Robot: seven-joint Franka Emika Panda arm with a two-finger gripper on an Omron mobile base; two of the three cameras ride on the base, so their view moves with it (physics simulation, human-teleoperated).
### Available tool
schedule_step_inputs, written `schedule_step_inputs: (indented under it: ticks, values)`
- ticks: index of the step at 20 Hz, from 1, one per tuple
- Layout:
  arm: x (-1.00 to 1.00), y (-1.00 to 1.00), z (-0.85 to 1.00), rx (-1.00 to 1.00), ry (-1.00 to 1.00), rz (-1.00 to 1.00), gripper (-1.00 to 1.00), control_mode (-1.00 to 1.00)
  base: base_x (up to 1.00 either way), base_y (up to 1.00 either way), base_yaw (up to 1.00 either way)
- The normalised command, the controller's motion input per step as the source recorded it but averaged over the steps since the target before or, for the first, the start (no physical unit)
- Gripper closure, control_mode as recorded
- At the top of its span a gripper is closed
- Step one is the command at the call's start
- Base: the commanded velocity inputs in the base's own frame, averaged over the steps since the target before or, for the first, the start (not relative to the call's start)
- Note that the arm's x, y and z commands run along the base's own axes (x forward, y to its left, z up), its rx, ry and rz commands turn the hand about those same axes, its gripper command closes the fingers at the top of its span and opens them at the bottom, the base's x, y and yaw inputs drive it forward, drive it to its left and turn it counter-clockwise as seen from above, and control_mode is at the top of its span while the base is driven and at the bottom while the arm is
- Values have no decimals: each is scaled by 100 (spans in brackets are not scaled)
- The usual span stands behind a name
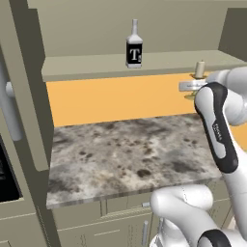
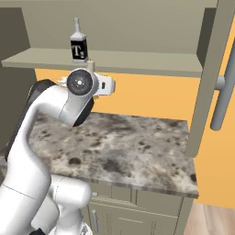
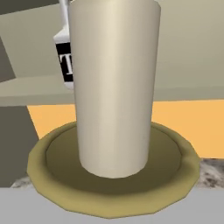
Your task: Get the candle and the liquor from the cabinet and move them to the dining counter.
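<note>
- One liquor [image 1: 134, 44] bottle stands upright on the open cabinet [image 1: 120, 65] shelf, neck up, label "T" facing outward.
- One candle [image 1: 199, 69], long axis vertical, is right of the bottle at the shelf's front edge, apparently lifted clear.
- Gripper [image 1: 193, 87] jaws clamped on the candle, fingertips hidden.
- Marble worktop [image 1: 130, 154] lies below.

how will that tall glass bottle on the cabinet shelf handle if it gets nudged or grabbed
The liquor looks likely to tip if pushed high: it stands tall on a small base, with a long narrow neck. Its opaque glass body probably feels slick and would break if it fell from the shelf. It seems stiff and fairly heavy, so a low grip on the wide body looks safest.
</note>
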Motion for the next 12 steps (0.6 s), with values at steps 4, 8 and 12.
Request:
schedule_step_inputs:
  ticks: [4,8,12]
  values:
    - [-42,29,-35,0,6,0,100,-100,0,0,0]
    - [-34,28,-36,0,0,0,100,-100,0,0,0]
    - [-14,23,-33,1,0,-1,100,-100,0,0,0]
